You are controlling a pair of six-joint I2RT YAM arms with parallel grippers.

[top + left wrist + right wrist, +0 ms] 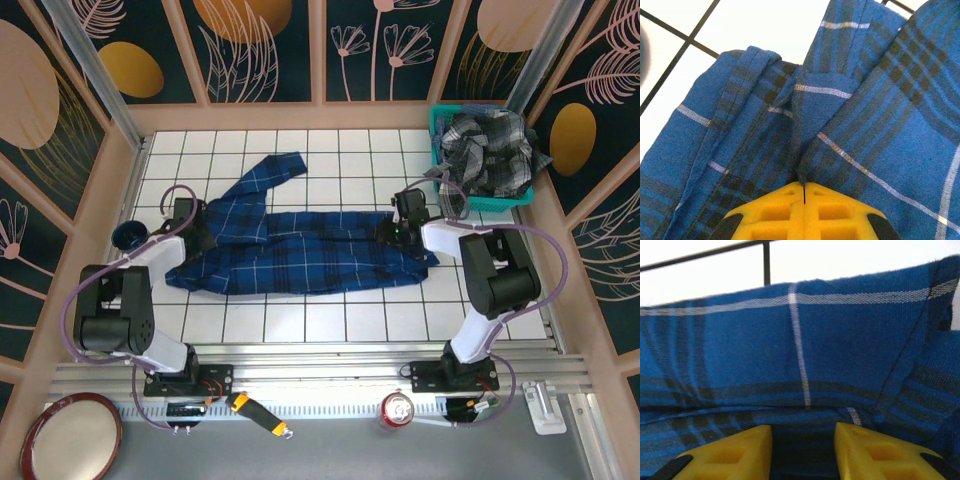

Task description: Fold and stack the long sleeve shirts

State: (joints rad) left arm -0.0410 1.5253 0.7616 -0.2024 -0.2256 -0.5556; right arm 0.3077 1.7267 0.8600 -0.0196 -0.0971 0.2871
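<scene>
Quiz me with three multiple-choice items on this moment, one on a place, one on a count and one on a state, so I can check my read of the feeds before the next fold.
1. Where is the grey checked shirt?
A) on the floor
B) in the teal basket
C) draped on a wall panel

2. How many shirts lie spread on the table?
A) one
B) two
C) three

3. What state is the right end effector in?
A) shut tight on nothing
B) shut on the grey shirt
C) open

Answers:
1 B: the grey checked shirt sits bunched in the basket at the far right corner.
2 A: the blue plaid shirt alone lies across the tiles between the arms.
3 C: its wrist view shows the yellow fingers apart, with blue cloth in front of them.
</scene>
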